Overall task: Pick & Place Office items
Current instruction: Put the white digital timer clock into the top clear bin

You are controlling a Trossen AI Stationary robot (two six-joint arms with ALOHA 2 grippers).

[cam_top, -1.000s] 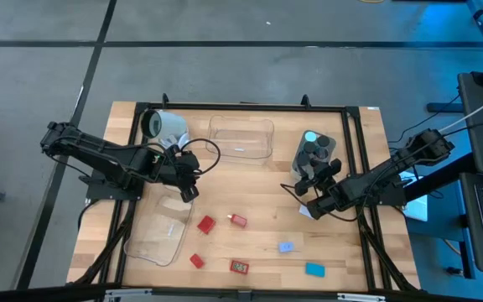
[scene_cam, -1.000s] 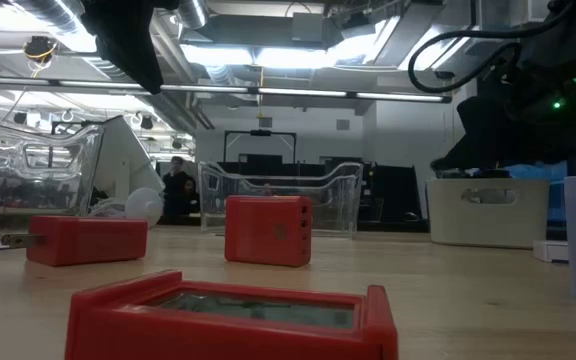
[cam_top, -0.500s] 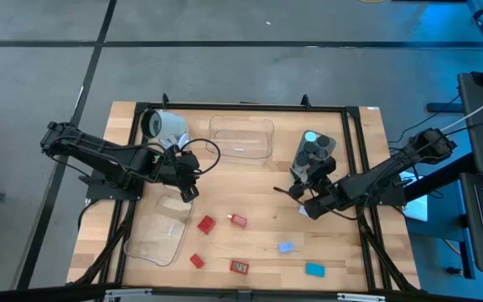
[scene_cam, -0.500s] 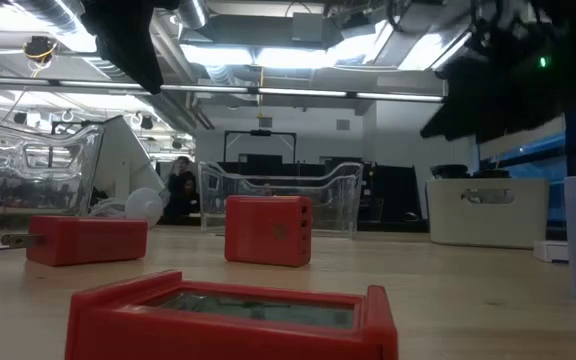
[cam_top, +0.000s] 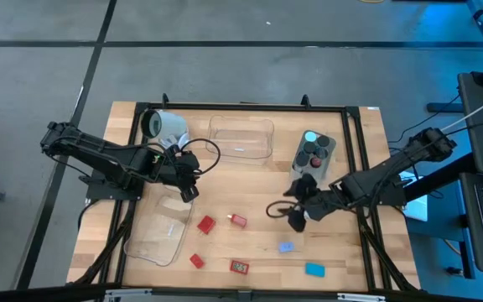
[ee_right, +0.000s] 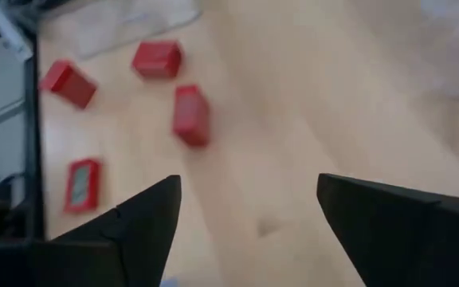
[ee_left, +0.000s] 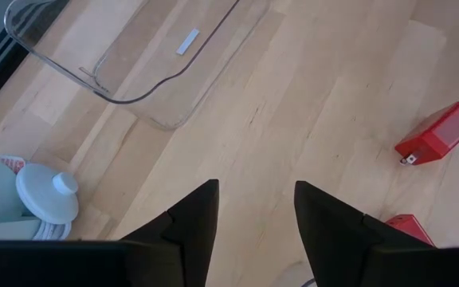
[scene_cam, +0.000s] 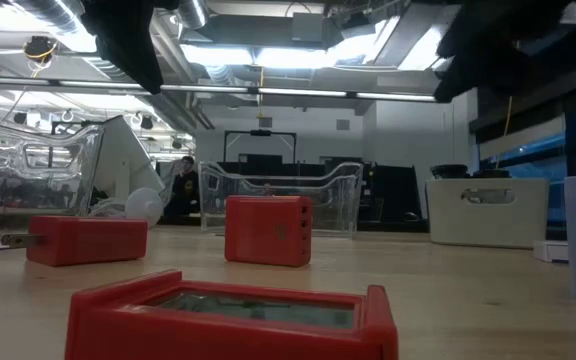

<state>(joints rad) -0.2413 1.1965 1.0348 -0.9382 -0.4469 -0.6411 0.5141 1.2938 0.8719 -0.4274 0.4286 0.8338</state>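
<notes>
Right gripper [cam_top: 296, 220]: its jaws are spread wide and nothing is in them. It hangs over the bare table [cam_top: 258, 180].
Lavender piece [cam_top: 286, 247]: it lies on the wood just past the right jaws, toward the front edge.
Teal block [cam_top: 314, 269]: it sits farther out than the lavender piece, well apart from the jaws.
Red blocks [ee_right: 190, 115]: they lie ahead of the right jaws, spread over the wood.
Grey tub [cam_top: 314, 151]: it is behind the right jaws, with round knobs [cam_top: 315, 153] inside.
Left gripper [ee_left: 255, 214]: its jaws stand a little apart and hold nothing.
Red plug block [ee_left: 437, 133]: it lies ahead of the left jaws, off to one side.
Clear tray [ee_left: 134, 48]: it sits farther ahead of the left jaws.
</notes>
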